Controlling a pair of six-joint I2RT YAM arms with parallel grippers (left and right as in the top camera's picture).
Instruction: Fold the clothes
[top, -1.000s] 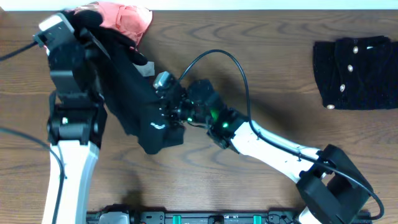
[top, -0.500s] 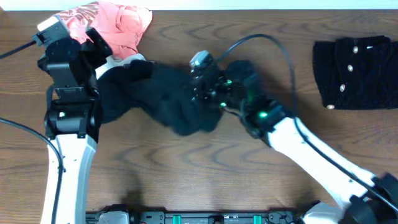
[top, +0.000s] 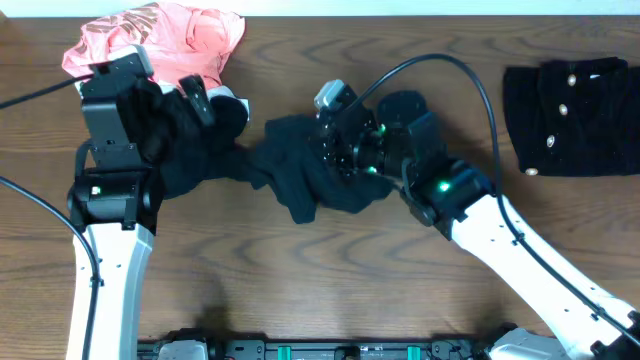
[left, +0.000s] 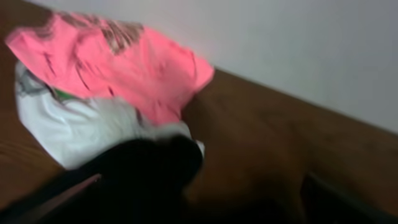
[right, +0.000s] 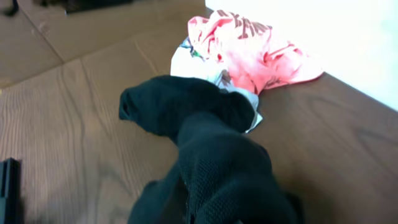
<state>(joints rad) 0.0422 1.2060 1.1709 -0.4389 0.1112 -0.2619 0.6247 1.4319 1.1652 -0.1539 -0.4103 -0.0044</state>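
A black T-shirt (top: 300, 175) lies bunched across the table's middle, stretched from the left arm toward the right one. My right gripper (top: 338, 155) is shut on its right end; in the right wrist view the black T-shirt (right: 217, 155) drapes over the jaws and hides them. My left gripper (top: 200, 108) stands open over the shirt's left end, with nothing clamped. The left wrist view is blurred and shows black fabric (left: 149, 177) below the open left gripper (left: 199, 208). A coral-pink garment (top: 175, 35) and a white printed one (top: 228, 100) are heaped at the back left.
A folded black garment with pale buttons (top: 570, 115) lies at the far right. The pink garment (right: 255, 50) and the white one (right: 193, 65) sit close behind the shirt's left end. The table's back edge meets a pale wall (left: 298, 50).
The left gripper opened and let go of the black T-shirt. The right gripper pulled the shirt to the right and toward the back, and lifted its right end higher.
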